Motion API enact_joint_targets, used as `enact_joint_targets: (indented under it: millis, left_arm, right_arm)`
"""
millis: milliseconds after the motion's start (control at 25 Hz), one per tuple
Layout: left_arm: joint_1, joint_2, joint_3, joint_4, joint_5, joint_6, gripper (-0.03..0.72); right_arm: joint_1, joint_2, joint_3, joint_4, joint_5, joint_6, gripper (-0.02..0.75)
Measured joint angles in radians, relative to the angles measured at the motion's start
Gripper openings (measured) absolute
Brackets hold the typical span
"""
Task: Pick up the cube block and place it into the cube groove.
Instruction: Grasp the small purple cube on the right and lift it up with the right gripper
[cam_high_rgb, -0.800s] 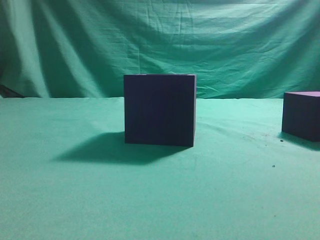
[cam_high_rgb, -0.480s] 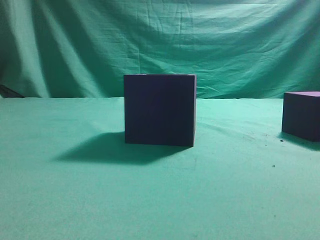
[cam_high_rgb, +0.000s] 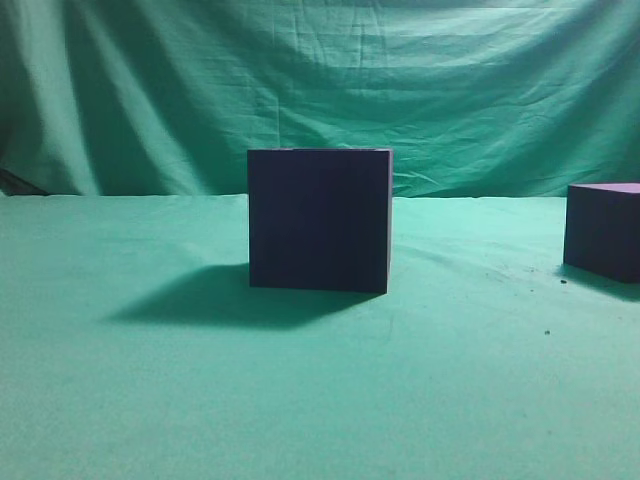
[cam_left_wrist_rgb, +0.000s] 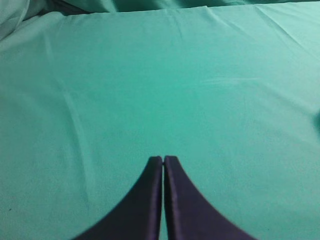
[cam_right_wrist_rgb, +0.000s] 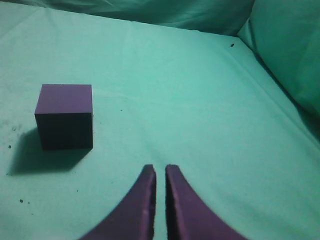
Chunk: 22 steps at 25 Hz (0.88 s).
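Resting above green cloth worktop (cam_high_rgb: 150, 400), left hand (cam_left_wrist_rgb: 163, 160) and right hand (cam_right_wrist_rgb: 160, 170) stay pressed together, empty; matte cube block (cam_right_wrist_rgb: 65, 115) sits well apart from boxy cube groove (cam_high_rgb: 320, 220).

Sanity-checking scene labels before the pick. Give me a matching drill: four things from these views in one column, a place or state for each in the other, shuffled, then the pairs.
Things:
1. cube block
2. cube groove
3. left gripper
4. right gripper

Place or state:
A. standing mid-table, shadow falling to its left in the exterior view
B. shut, only bare green cloth ahead of it
C. cut off by the right edge of the exterior view
D. nearly shut, a small purple cube ahead to its left

Pairs: 1-C, 2-A, 3-B, 4-D
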Motion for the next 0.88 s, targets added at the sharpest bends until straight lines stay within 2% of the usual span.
enact_joint_targets:
  millis: [160, 240, 520, 600, 720, 880]
  left_arm:
    - [0.000, 0.000, 0.000, 0.000, 0.000, 0.000, 0.000]
    - [0.000, 0.000, 0.000, 0.000, 0.000, 0.000, 0.000]
    - [0.000, 0.000, 0.000, 0.000, 0.000, 0.000, 0.000]
    - [0.000, 0.000, 0.000, 0.000, 0.000, 0.000, 0.000]
    - [0.000, 0.000, 0.000, 0.000, 0.000, 0.000, 0.000]
    - [0.000, 0.000, 0.000, 0.000, 0.000, 0.000, 0.000]
  right_arm:
    - [0.000, 0.000, 0.000, -0.029, -0.009, 0.000, 0.048]
    - [0.000, 0.000, 0.000, -0.046, -0.063, 0.000, 0.048]
    - [0.000, 0.000, 0.002, -0.031, -0.546, 0.050, 0.048]
    - [0.000, 0.000, 0.002, -0.019, -0.637, 0.064, 0.048]
    - [0.000, 0.002, -0.039, 0.004, -0.577, 0.102, 0.048]
    - [0.000, 0.113, -0.230, 0.074, -0.271, 0.187, 0.048]
